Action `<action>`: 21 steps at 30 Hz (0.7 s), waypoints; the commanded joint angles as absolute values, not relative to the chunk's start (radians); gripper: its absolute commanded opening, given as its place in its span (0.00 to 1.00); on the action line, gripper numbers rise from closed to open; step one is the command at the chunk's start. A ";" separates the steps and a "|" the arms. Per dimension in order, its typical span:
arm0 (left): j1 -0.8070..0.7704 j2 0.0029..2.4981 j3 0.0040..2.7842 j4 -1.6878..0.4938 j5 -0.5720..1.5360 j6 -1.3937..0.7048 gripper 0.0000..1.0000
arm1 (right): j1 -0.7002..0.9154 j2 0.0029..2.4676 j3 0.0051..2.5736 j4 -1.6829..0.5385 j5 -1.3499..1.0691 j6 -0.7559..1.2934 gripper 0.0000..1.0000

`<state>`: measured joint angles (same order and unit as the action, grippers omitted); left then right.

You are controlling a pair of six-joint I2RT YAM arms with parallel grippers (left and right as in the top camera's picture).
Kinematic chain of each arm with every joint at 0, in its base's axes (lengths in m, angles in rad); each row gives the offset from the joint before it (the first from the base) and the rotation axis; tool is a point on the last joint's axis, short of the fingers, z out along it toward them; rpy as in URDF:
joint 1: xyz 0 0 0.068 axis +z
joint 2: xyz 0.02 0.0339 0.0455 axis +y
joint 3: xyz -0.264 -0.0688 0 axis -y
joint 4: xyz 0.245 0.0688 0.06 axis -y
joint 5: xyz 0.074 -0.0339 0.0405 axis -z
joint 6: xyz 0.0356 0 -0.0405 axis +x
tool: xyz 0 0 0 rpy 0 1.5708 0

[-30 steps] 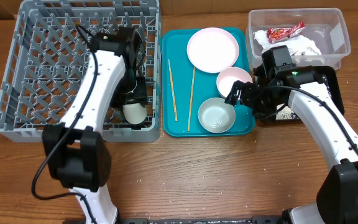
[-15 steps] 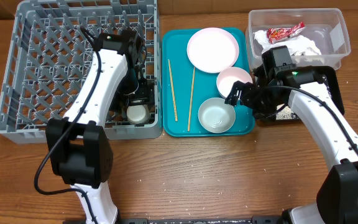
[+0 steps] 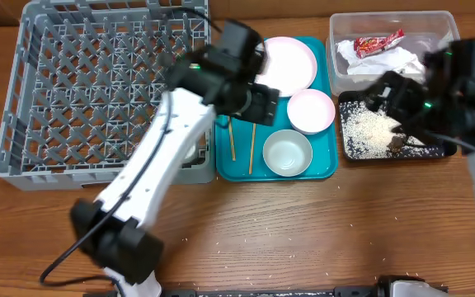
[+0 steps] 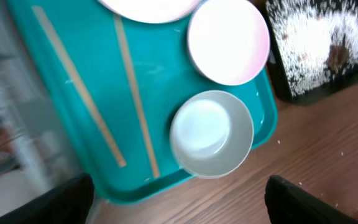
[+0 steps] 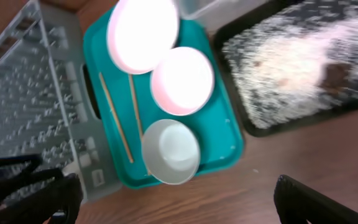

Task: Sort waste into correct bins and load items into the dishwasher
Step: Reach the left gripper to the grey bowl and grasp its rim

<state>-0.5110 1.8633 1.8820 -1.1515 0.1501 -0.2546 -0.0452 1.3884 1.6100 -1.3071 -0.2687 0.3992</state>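
Observation:
My left gripper is open and empty above the teal tray. Below it in the left wrist view are two chopsticks, a white bowl, a second bowl and the plate's edge. My right gripper is open and empty, raised over the black tray of rice with a brown lump. The right wrist view shows the plate, both bowls and the chopsticks. The cup is hidden under my left arm.
The grey dish rack fills the left side. The clear tub at the back right holds the red wrapper and the napkin. Loose rice grains lie on the wooden table near the front.
My left gripper has left the cup in the rack and swung right over the teal tray. My right gripper has lifted away from the bowl, up and right over the black tray.

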 commanded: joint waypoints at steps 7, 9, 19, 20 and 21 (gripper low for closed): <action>-0.543 2.129 1.883 -1.087 0.151 -0.242 0.79 | -0.073 1.399 1.621 -1.374 -0.210 0.392 1.00; -0.544 2.163 1.883 -1.084 0.171 -0.204 0.74 | -0.073 1.399 1.621 -1.373 -0.210 0.392 1.00; -0.574 2.278 1.882 -1.086 0.203 -0.233 0.32 | -0.073 1.400 1.621 -1.368 -0.210 0.392 1.00; -0.570 2.278 1.882 -1.086 0.203 -0.233 0.23 | -0.073 1.400 1.621 -1.368 -0.210 0.392 1.00; -0.567 2.277 1.882 -1.088 0.203 -0.234 0.08 | -0.073 1.400 1.621 -1.368 -0.210 0.392 1.00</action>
